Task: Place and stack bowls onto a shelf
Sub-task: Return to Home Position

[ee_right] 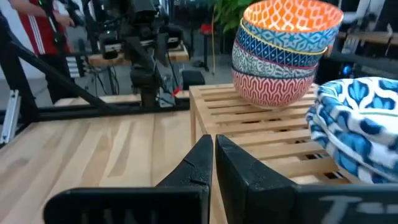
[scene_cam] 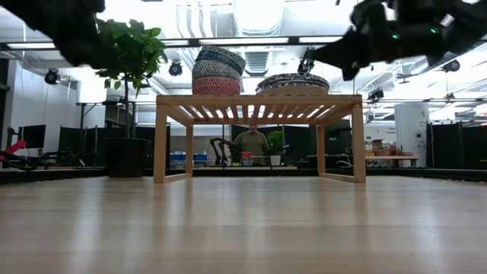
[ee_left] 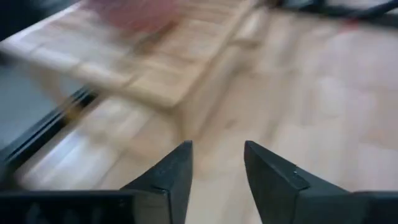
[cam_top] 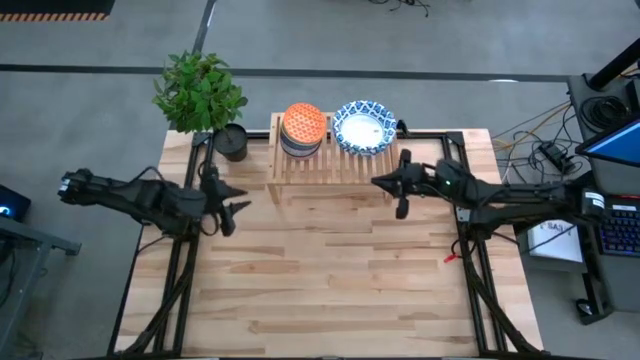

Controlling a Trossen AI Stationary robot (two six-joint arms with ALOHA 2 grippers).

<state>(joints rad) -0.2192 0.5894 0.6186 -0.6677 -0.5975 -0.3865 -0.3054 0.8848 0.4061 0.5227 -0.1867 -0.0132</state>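
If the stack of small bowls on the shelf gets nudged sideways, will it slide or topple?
Probably it topples or sheds its top bowl: the stack of small bowls is tall on a narrow foot. The slatted shelf may catch that foot.

We can read no text, label, brand or number in any view. A white sheet [cam_top: 556,240] right of the table [cam_top: 330,290] bears dark marks, too small for us to make out.
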